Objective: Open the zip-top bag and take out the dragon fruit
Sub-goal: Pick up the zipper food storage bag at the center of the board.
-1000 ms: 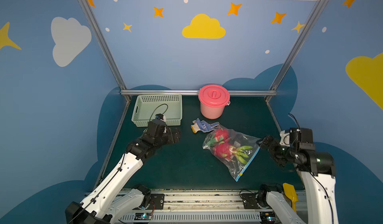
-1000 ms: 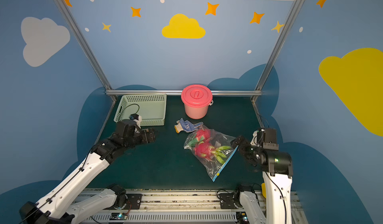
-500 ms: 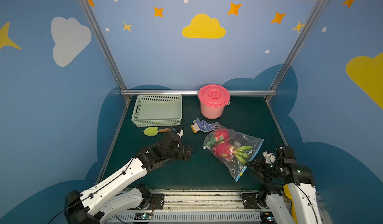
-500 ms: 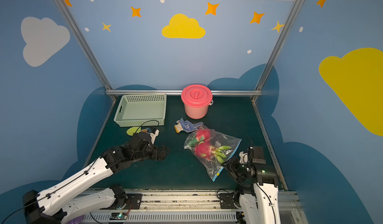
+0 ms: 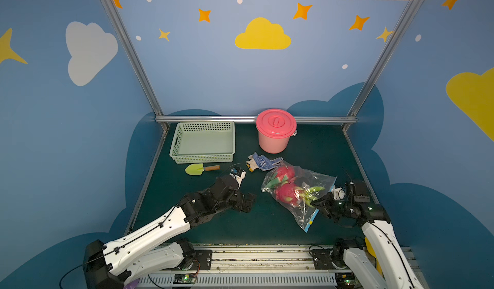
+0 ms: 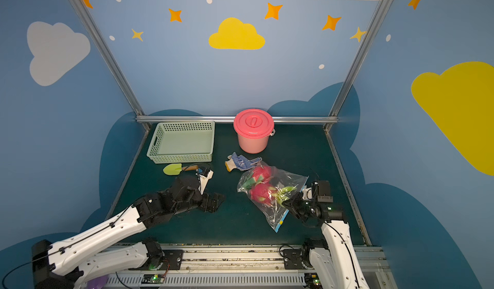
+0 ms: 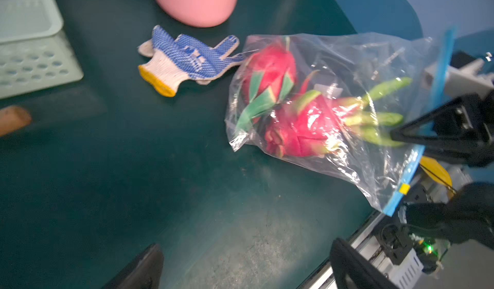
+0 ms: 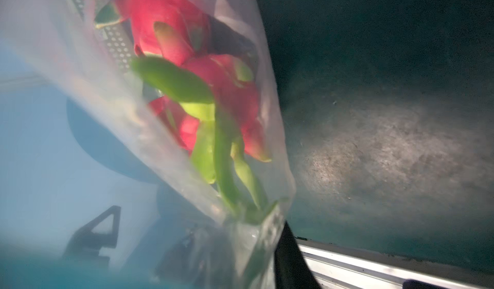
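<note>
The zip-top bag (image 5: 302,194) (image 6: 276,194) lies right of the table's centre, clear and crinkly. Its light-blue zip strip (image 5: 311,222) faces the front right, with the yellow slider (image 7: 404,188) near the strip's front end. Two pink dragon fruit (image 5: 287,192) (image 7: 302,130) with green scales are inside. My right gripper (image 5: 317,202) (image 6: 288,203) is at the zip edge, shut on the bag's plastic (image 8: 187,114). My left gripper (image 5: 250,202) (image 7: 244,266) stands open just above the mat, left of the bag and apart from it.
A pale green basket (image 5: 204,158) stands at the back left, a lidded pink bucket (image 5: 275,130) at the back centre. A blue-and-white glove (image 5: 263,162) lies just behind the bag. A green trowel (image 5: 200,168) lies before the basket. The front rail (image 5: 267,255) bounds the mat.
My right gripper came down and forward to the bag's zip edge and closed on it. My left arm swung right toward the bag, staying open, and the trowel came into view.
</note>
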`<control>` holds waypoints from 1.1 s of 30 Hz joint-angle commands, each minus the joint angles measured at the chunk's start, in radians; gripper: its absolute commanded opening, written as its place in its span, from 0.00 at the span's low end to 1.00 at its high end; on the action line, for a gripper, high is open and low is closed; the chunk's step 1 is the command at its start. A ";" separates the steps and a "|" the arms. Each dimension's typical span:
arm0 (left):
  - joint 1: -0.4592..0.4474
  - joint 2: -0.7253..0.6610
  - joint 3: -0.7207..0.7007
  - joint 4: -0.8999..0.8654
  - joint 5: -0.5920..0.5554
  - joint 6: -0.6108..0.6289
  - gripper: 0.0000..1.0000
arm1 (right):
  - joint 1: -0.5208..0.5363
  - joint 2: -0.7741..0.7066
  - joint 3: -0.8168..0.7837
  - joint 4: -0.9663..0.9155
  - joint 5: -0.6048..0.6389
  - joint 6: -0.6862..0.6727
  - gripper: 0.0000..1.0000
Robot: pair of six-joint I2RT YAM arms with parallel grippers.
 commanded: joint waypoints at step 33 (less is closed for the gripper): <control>-0.342 0.176 0.100 0.451 -0.307 0.358 0.99 | 0.534 0.353 0.664 0.108 0.516 0.794 0.00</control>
